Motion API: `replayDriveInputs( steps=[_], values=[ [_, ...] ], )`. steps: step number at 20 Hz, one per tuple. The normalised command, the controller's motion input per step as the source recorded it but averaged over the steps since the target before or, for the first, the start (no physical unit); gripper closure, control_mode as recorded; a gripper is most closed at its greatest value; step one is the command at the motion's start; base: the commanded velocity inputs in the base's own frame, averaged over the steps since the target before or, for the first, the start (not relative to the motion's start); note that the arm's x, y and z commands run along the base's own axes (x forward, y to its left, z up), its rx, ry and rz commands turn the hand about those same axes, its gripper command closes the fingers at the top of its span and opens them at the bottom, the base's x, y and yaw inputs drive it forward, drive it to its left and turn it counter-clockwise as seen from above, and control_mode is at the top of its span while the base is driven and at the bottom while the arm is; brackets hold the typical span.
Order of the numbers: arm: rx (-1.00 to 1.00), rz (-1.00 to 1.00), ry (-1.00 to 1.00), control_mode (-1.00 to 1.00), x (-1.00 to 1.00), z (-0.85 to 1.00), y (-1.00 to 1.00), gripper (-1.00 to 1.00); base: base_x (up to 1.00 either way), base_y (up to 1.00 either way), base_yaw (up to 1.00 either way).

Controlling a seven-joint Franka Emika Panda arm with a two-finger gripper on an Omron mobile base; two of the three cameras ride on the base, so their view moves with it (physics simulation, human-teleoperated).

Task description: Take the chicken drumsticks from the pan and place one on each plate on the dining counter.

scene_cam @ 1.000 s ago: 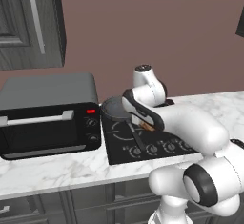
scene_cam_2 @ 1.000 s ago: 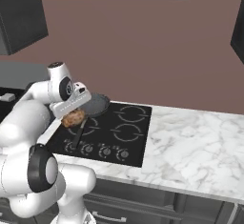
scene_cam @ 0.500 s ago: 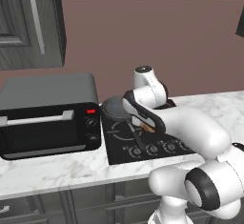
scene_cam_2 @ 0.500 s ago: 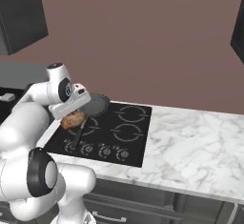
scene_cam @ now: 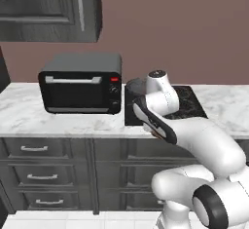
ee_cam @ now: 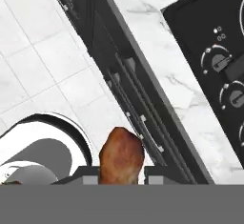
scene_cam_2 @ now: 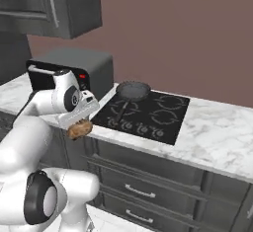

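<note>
My gripper (scene_cam_2: 79, 127) is shut on a golden-brown chicken drumstick (scene_cam_2: 79, 129), held just off the front edge of the marble top, left of the cooktop. In the hand view the drumstick (ee_cam: 121, 155) sits between the two dark fingertips (ee_cam: 88, 173), with drawer fronts and floor tiles beneath it. The dark grey pan (scene_cam_2: 132, 90) rests on the cooktop's back left burner, its thin handle pointing to the front. In the left base view the pan (scene_cam: 135, 85) peeks out behind the arm. The plates and the dining counter are out of view.
A black toaster oven (scene_cam: 80, 84) stands on the marble top (scene_cam: 29, 113) left of the black cooktop (scene_cam_2: 150, 113). Dark drawers (scene_cam_2: 143, 176) run below the counter edge. A dark wall cabinet (scene_cam: 48, 9) hangs above. White floor tiles (ee_cam: 43, 61) lie under the hand.
The whole picture has shifted: the base has backed away from the counter. The gripper has stayed shut on the drumstick and has come away from the pan, past the counter's front edge.
</note>
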Motion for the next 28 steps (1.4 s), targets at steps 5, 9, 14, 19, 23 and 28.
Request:
replayDriveInputs(
  steps=[5, 9, 14, 19, 23, 28],
  values=[
    [0.00, 0.00, 0.00, 1.00, 0.00, 0.00, 0.00, 1.00, -0.30, -0.10, 1.00],
    [0.00, 0.00, 0.00, 1.00, 0.00, 0.00, 0.00, 1.00, -0.08, 0.00, 1.00],
    [0.00, 0.00, 0.00, 1.00, 0.00, 0.00, 0.00, 1.00, -0.05, 0.00, 1.00],
    [0.00, 0.00, 0.00, 1.00, 0.00, 0.00, 0.00, 1.00, -0.04, 0.00, 1.00],
    [0.00, 0.00, 0.00, 1.00, 0.00, 0.00, 0.00, 1.00, -0.04, 0.00, 1.00],
    [0.00, 0.00, 0.00, 1.00, 0.00, 0.00, 0.00, 1.00, -0.04, 0.00, 1.00]
  ],
)
